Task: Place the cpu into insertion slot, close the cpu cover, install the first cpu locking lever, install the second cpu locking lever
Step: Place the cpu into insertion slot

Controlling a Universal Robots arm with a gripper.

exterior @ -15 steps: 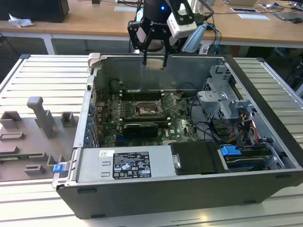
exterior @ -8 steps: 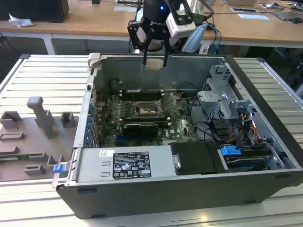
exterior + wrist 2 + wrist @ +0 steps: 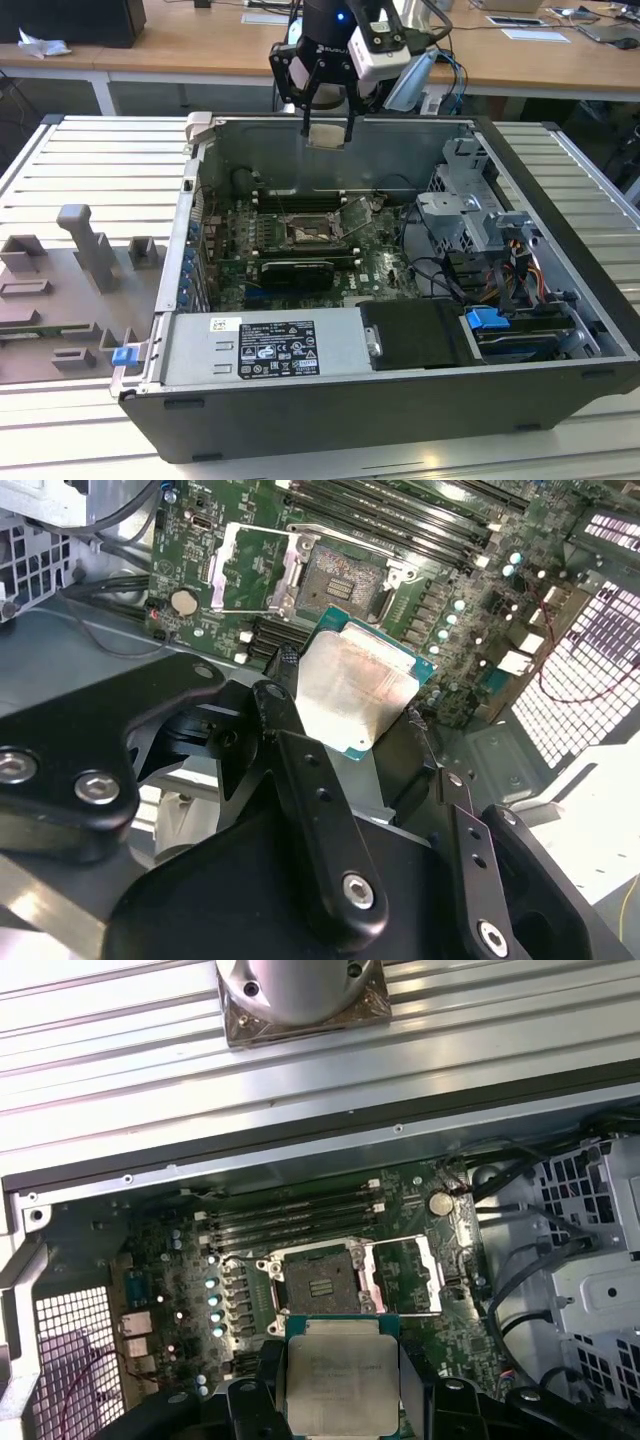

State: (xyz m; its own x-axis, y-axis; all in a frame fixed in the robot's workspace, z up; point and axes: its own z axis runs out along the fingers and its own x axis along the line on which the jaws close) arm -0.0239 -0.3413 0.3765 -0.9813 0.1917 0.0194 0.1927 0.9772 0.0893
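- The gripper [image 3: 327, 125] hangs over the open computer case [image 3: 300, 420], well above the insertion slot [image 3: 308, 232].
- Its two black fingers [image 3: 285, 680] are clamped on opposite edges of the cpu [image 3: 355, 690], which sits between them with its pale metal face turned up towards the wrist.
- The cpu is in the air, clear of the insertion slot and touching nothing but the fingers.
- In the first wrist view the insertion slot lies bare on the green circuit board [image 3: 160, 1290], with its dark centre uncovered.
- The cpu cover [image 3: 405, 1275] is swung open off the insertion slot and rests just beside it, on the side towards the grey drive cage [image 3: 455, 205].
- Long black memory slots [image 3: 290, 1215] run along one edge of the insertion slot, just beside it.
- A black graphics card [image 3: 295, 272] lies near the insertion slot, between it and the power supply [image 3: 265, 347].
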